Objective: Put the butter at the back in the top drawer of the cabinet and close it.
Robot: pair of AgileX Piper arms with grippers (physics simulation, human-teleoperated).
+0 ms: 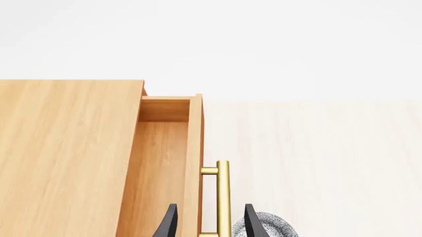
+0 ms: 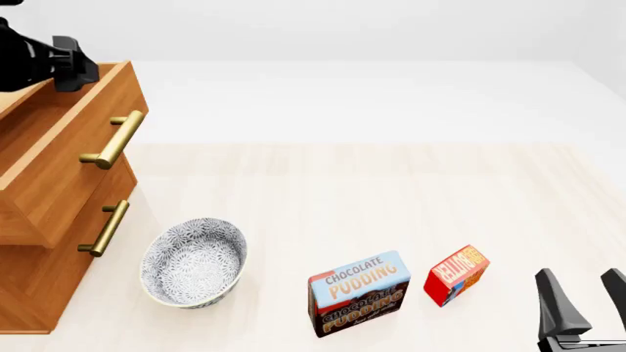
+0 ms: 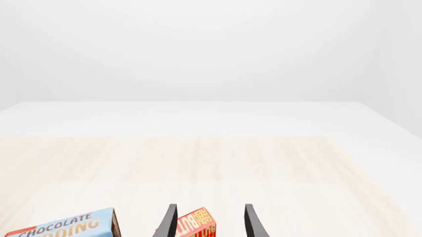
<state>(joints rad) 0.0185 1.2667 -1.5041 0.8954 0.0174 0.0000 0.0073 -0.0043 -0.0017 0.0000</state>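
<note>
Pulled open at ten o'clock in the front view: the top drawer (image 2: 73, 158) of the cabinet (image 2: 39, 293), brass handle (image 2: 114, 139) angled forward, inside bare in the left wrist view (image 1: 161, 168). Above the drawer's back edge, at eleven o'clock: the left gripper (image 1: 205, 223), jaws apart, straddling the drawer front and handle (image 1: 223, 197) without touching them, as far as can be told. Standing on the light wooden tabletop (image 2: 391, 191) at five o'clock: the butter (image 2: 456, 275), red with white lettering, tilted a little, not in the drawer. Just beside it toward seven o'clock: the Chocolate Pudding box (image 2: 358, 293), apart from the butter. Farther toward eight o'clock, near the cabinet's lower drawers: a patterned bowl (image 2: 193, 262). Low at four o'clock: the right gripper (image 2: 585, 293), jaws apart, holding nothing, near the butter (image 3: 191, 224) seen just ahead between them.
</note>
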